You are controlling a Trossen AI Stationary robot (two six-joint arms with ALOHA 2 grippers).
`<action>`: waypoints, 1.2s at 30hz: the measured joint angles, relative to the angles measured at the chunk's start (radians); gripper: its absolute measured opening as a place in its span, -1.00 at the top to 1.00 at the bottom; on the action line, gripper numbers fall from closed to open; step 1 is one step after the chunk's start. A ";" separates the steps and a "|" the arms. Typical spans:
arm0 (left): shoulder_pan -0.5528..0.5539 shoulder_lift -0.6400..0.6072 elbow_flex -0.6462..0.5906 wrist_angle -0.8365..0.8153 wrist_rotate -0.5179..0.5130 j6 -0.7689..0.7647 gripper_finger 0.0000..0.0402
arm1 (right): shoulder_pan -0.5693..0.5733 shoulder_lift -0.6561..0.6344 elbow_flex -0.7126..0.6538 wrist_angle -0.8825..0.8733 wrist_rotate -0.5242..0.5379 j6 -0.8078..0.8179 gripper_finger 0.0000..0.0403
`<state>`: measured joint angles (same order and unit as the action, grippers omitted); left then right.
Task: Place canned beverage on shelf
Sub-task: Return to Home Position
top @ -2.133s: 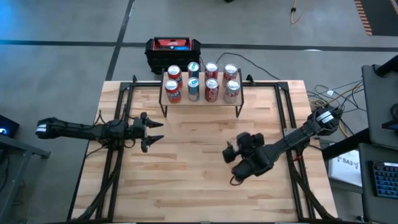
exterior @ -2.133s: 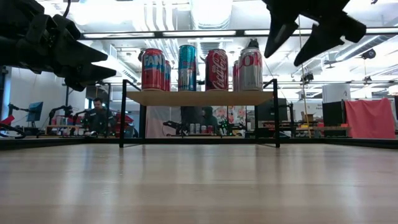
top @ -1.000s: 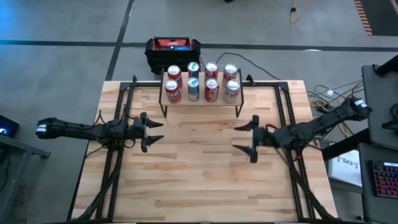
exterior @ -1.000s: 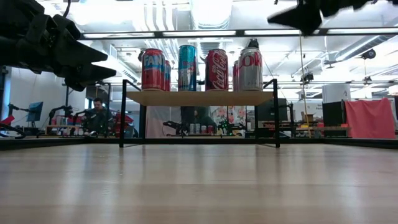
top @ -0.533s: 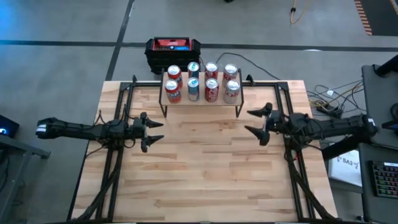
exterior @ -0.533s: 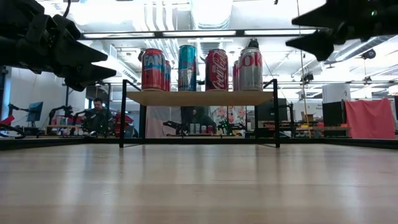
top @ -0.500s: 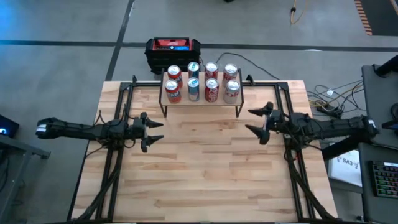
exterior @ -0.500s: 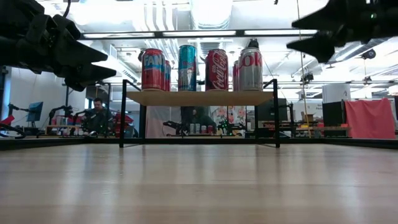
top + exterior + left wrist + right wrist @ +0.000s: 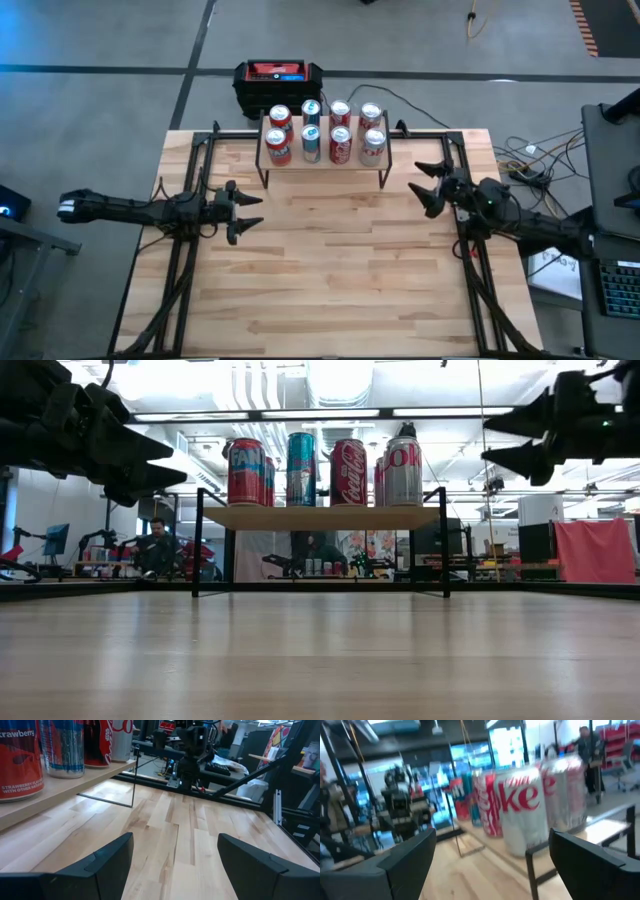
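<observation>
- Eight cans [image 9: 340, 145] stood on the shelf [image 9: 320, 517] at the table's [image 9: 320, 270] 12 o'clock, the rear row mostly hidden in the low view.
- The red can [image 9: 17, 760] read "STRAWBERRY"; the silver can [image 9: 522, 805] showed "Diet" and "ke".
- The left end effector [image 9: 255, 210] at 9 o'clock and the right end effector [image 9: 420, 181] at 3 o'clock were both released.

Both arms are matte black, slim and made of jointed segments. The left arm [image 9: 130, 208] wears a pale band [image 9: 68, 209] at the end far from the left hand [image 9: 256, 210]. The right arm [image 9: 540, 228] has one too. The right hand [image 9: 418, 178] has two broad, wedge-shaped fingers [image 9: 405, 855].
</observation>
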<state>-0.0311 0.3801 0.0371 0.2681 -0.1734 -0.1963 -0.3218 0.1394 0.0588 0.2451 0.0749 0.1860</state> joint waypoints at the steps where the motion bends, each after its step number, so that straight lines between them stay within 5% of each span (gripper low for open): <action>1: 0.000 0.000 0.000 0.000 0.000 0.000 -0.37 | -0.012 -0.014 -0.008 0.001 -0.006 0.000 -0.82; 18: 0.000 0.000 0.000 0.000 0.000 0.000 -0.37 | -0.262 -0.067 -0.027 -0.045 -0.158 -0.003 -0.82; 26: 0.000 0.000 0.000 0.000 0.000 0.000 -0.37 | -0.275 -0.134 -0.027 -0.257 -0.161 -0.003 -0.82; 36: 0.000 0.000 0.000 0.000 0.000 0.000 -0.37 | -0.275 -0.105 -0.027 -0.264 -0.153 -0.006 -0.82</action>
<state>-0.0308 0.3801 0.0368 0.2680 -0.1734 -0.1963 -0.5964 0.0342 0.0322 -0.0193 -0.0776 0.1802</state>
